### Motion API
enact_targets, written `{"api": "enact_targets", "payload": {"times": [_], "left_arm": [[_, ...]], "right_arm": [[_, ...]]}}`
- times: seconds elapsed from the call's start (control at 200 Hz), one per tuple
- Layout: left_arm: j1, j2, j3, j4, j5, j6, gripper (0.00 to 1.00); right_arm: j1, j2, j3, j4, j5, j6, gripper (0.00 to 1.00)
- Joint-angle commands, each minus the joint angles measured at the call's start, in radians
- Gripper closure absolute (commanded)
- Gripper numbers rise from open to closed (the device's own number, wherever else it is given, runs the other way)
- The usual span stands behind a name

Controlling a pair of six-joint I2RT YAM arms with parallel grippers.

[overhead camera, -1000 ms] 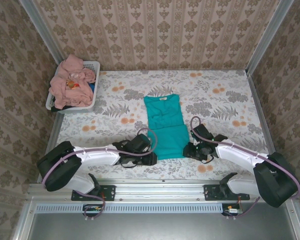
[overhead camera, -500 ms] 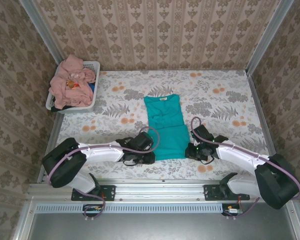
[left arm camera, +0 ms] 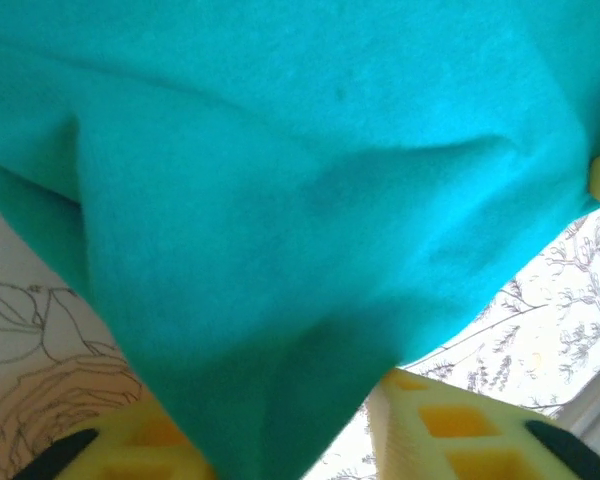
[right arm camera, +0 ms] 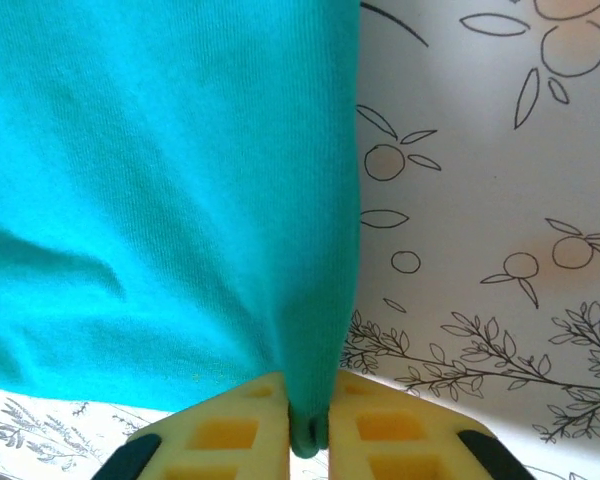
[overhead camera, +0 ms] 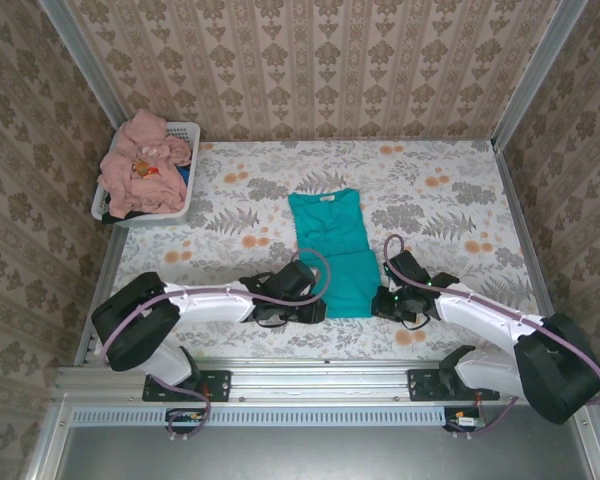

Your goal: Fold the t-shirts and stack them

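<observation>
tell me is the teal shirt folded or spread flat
Partly folded: the teal t-shirt lies as a narrow full-length strip, sleeves tucked in, its near hem pinched by right gripper while left gripper closes on it.

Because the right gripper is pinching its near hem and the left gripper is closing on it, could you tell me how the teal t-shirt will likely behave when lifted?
Probably floppy: the teal t-shirt bunches where the right gripper pinches it, so its unheld middle should sag. It looks thin and light, so two hem grips likely suffice. Its far end may drag across the table.
</observation>
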Motion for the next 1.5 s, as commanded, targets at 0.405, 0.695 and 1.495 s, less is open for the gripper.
{"api": "enact_targets", "payload": {"times": [0.405, 0.695, 1.495], "left_arm": [[0.145, -0.217, 0.113, -0.227, 0.029, 0.119, 1.00], [0.390, -0.016, 0.370, -0.267, 0.243, 0.275, 0.92], [0.676, 0.559, 0.865, -0.375, 0.566, 0.386, 0.81]], "right_arm": [[-0.004, -0.007, 0.330, -0.197, 0.107, -0.050, 0.98], [-0.069, 0.288, 0.664, -0.248, 0.111, -0.127, 1.00], [-0.222, 0.886, 1.194, -0.220, -0.014, -0.196, 0.84]]}}
